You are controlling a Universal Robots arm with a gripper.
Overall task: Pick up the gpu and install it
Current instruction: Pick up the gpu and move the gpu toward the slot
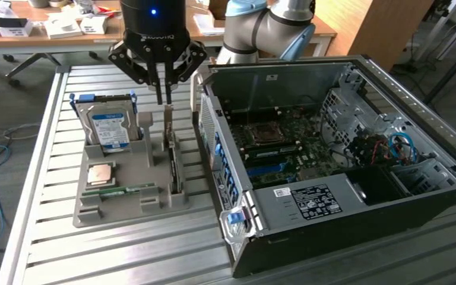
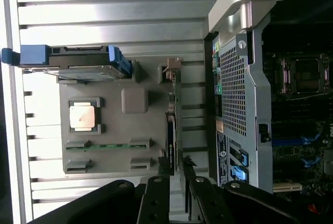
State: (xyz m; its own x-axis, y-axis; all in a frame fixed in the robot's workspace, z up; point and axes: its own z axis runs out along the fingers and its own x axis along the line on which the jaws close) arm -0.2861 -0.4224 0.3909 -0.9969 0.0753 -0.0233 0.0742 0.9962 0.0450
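Note:
The gpu [image 1: 173, 163] stands on edge in a slot of the grey holder tray [image 1: 133, 211], its silver bracket end toward the back. In the wrist view the gpu [image 2: 170, 130] shows edge-on as a thin dark strip. My gripper [image 1: 163, 101] hangs straight above the card's middle part, fingertips well above its top edge and not gripping it. In the wrist view my gripper [image 2: 176, 174] has a narrow gap between its two black fingers [image 2: 156, 193], and the card's edge lines up with that gap. The gripper is open and holds nothing.
The tray also holds a hard drive in a blue carrier [image 1: 109, 126], a processor chip [image 1: 101, 174] and a memory stick [image 1: 119, 191]. An open computer case [image 1: 418, 196] with its motherboard [image 1: 279, 145] exposed lies at the exterior view's right, close beside the tray. The table [image 1: 46, 237] is slatted metal.

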